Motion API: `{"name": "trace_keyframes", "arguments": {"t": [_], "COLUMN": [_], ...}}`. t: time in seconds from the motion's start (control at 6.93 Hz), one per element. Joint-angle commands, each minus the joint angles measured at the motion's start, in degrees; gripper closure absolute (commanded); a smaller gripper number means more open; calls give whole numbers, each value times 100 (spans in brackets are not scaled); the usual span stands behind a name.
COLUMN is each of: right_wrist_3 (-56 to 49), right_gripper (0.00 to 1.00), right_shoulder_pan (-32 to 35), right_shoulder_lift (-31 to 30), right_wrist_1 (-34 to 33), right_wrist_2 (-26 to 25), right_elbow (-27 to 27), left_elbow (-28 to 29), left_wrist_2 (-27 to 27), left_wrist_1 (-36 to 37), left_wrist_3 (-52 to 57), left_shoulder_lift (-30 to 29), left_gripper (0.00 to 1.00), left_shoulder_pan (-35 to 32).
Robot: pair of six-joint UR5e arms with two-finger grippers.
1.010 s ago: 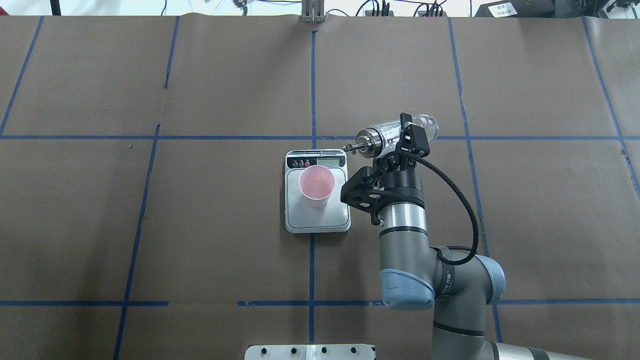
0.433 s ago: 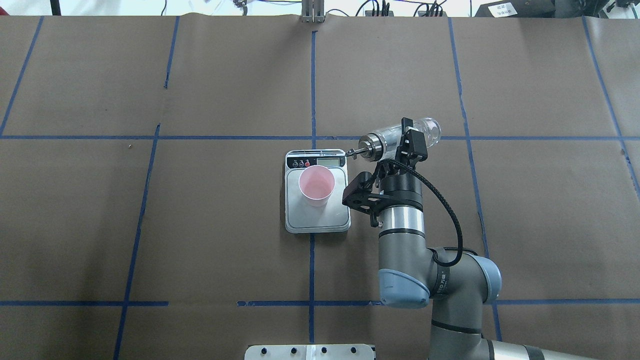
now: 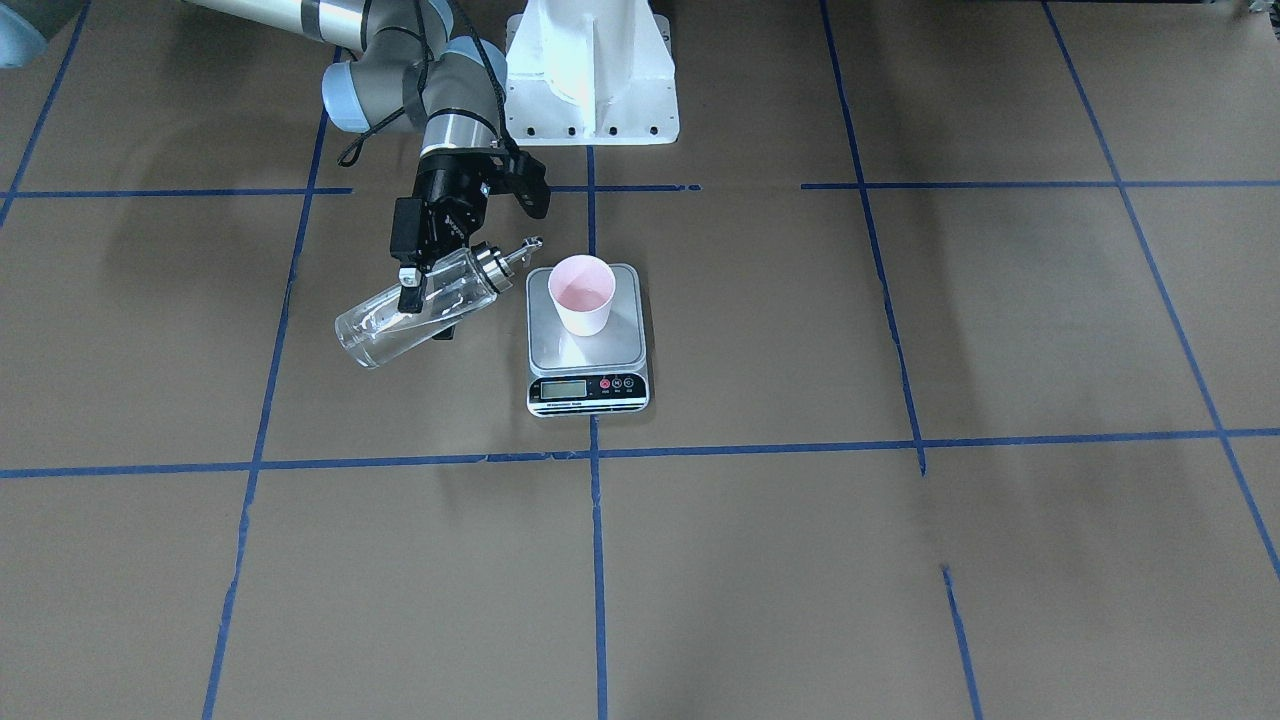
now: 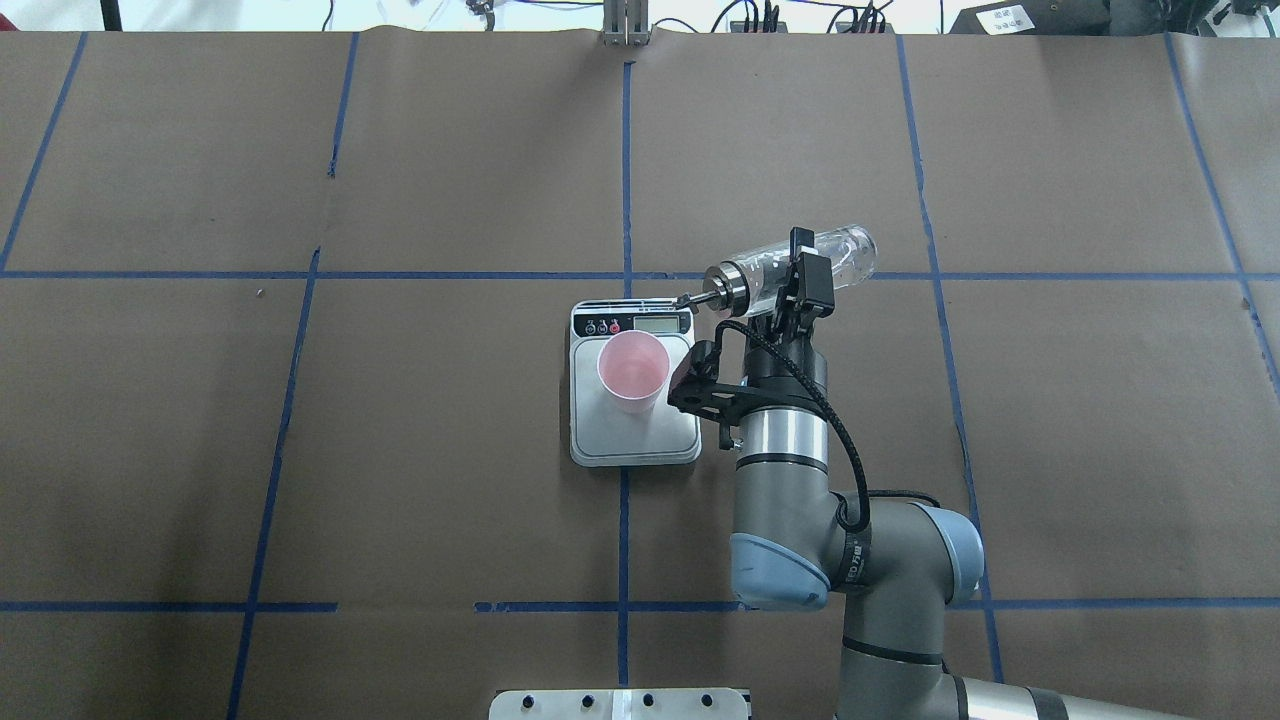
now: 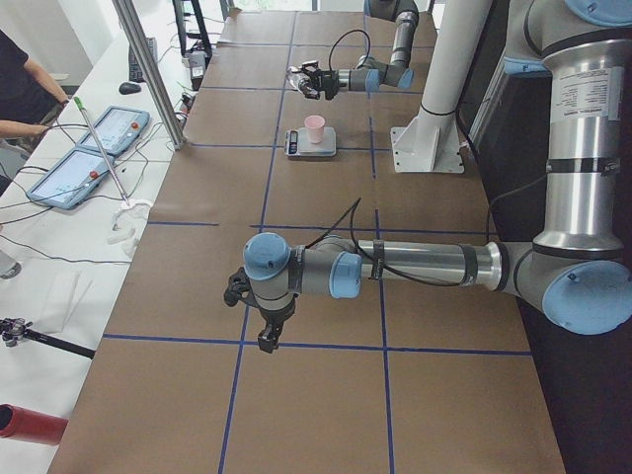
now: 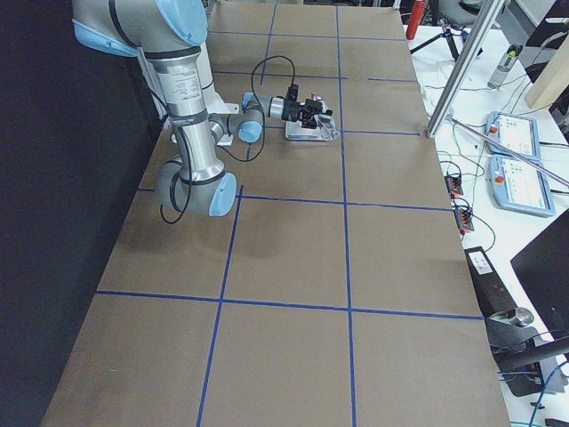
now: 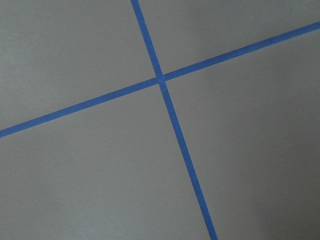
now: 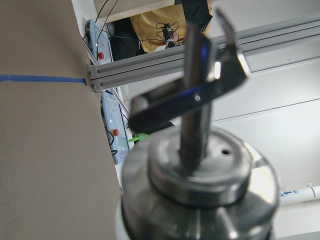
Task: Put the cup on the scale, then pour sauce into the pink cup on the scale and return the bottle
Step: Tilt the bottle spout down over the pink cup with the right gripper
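Overhead exterior: right arm [image 4: 775, 450] reaches forward, gripper [image 4: 800, 270] clamped on the near-level bottle [image 4: 845, 250] beside the scale [image 4: 640, 440].

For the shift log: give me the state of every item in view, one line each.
cup: upright on the scale, contents unclear.
scale: flat on the table, carrying the cup; display unreadable.
bottle: held off the table, tipped nearly level, spout toward the cup.
right gripper: shut on the bottle.
left gripper: above bare table, far from the scale; open or shut unclear.
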Motion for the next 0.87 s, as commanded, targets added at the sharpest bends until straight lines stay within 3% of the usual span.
{"name": "trace_keyframes", "arguments": {"t": [0.0,0.72], "right_wrist_3": [-676,-2165], "right_gripper": [100,100], "right_shoulder_pan": [6,-2], "right_shoulder_lift": [21,21], "right_wrist_1": [-125,-134], "right_wrist_2": [-280,-834], "right_elbow": [-33,-138], "left_elbow": [4,13], "left_wrist_2": [9,150], "left_wrist_1": [0,-9], "left_wrist_3": [9,9], "left_shoulder_lift": [-4,-39], "left_gripper": [0,0], "left_shoulder_pan": [1,-8]}}
